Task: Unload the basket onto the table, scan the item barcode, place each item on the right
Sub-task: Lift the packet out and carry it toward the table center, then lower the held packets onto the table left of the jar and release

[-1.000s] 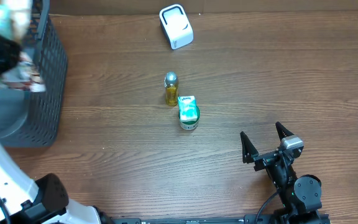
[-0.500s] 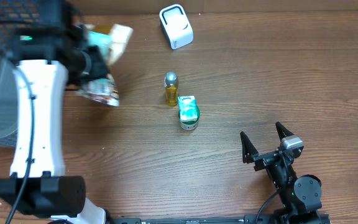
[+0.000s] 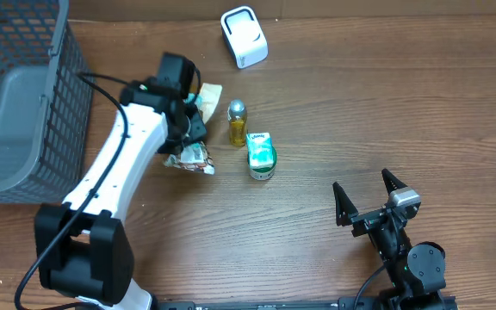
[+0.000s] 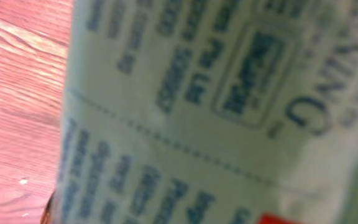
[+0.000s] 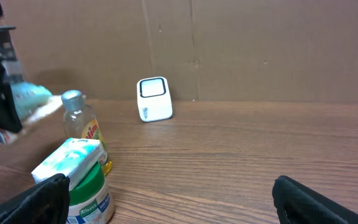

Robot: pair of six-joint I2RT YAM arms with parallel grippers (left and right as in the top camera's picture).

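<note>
Left claw (image 3: 185, 119) clamps one packet (image 3: 195, 158), right claw (image 3: 362, 185) stands apart; one bottle (image 3: 237, 123), one tub (image 3: 262, 164), one scanner (image 3: 244, 37).

My left gripper (image 3: 189, 120) has travelled from above the basket (image 3: 69, 73) to the table centre, carrying the packet (image 3: 195, 158). The packet now sits just left of the yellow bottle (image 3: 237, 125).

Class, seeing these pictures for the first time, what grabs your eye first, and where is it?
The white left arm reaches in from the lower left, its left gripper closed on a crumpled packet beside the small yellow bottle; that packet's blurred print fills the left wrist view. At the top of the overhead view stands a white scanner, and the right gripper sits open at the lower right.
</note>
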